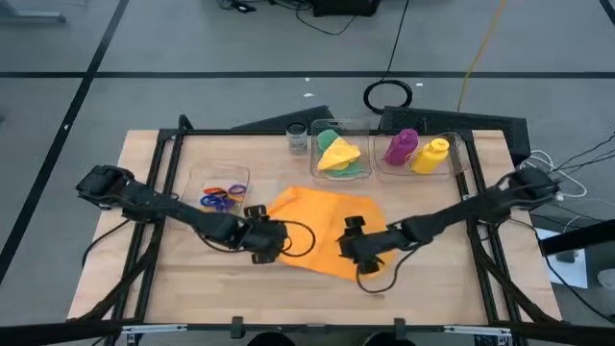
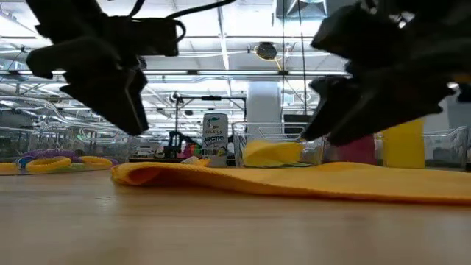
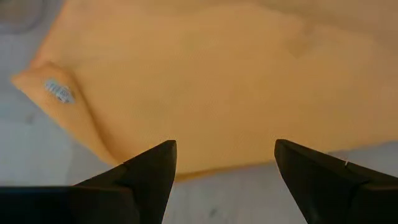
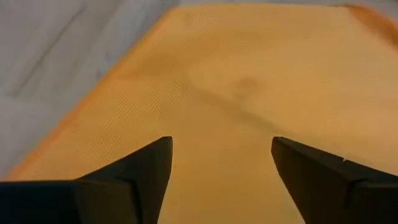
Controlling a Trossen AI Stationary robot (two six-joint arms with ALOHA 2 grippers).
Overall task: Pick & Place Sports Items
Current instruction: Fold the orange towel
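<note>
With both the left gripper (image 1: 272, 240) and right gripper (image 1: 354, 246) spread empty over the flat orange soft cloth (image 1: 327, 226), each should pinch its near edge, at nine and three o'clock, and lift together.

An orange cloth (image 1: 322, 226) of fine, matt woven texture lies on a pale wooden table (image 1: 432, 279) with a smooth, faintly sheened grain. Clear, glossy plastic boxes (image 1: 452, 168) hold a yellow cloth (image 1: 338, 154) and a green cloth (image 1: 354, 169), both soft-looking, beside smooth purple (image 1: 400, 146) and yellow bottles (image 1: 430, 156), probably plastic. Both arms' fingers (image 3: 149, 180) look like matt black plastic. A small drinks can appears to be printed metal.
</note>
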